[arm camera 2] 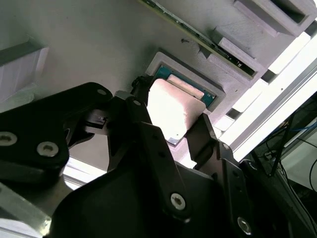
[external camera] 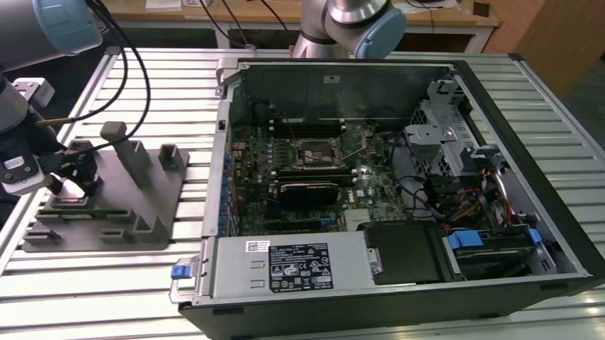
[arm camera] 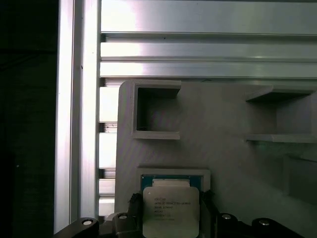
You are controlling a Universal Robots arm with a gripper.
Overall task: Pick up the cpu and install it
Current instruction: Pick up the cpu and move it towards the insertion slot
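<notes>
The cpu (arm camera: 171, 210), a flat square chip with a silver top and a green rim, lies in a shallow pocket of the grey fixture plate (external camera: 142, 212). In the second wrist view the cpu (arm camera 2: 173, 106) glares white. My gripper (external camera: 76, 180) hangs over that pocket at the exterior view's left. Its black fingers (arm camera 2: 141, 99) stand on two opposite sides of the chip and press against its edges, so my gripper (arm camera 2: 172, 111) is shut on the cpu. The black-framed socket (external camera: 317, 152) sits on the motherboard inside the open computer case, far from the gripper.
The fixture plate carries upright pegs (external camera: 127, 152) and small box pockets (arm camera: 156, 111) close to the gripper. It rests on a slatted aluminium table (external camera: 151, 92). The open computer case (external camera: 397, 177) lies at the exterior view's right. Black cables (external camera: 142, 78) trail from the arm.
</notes>
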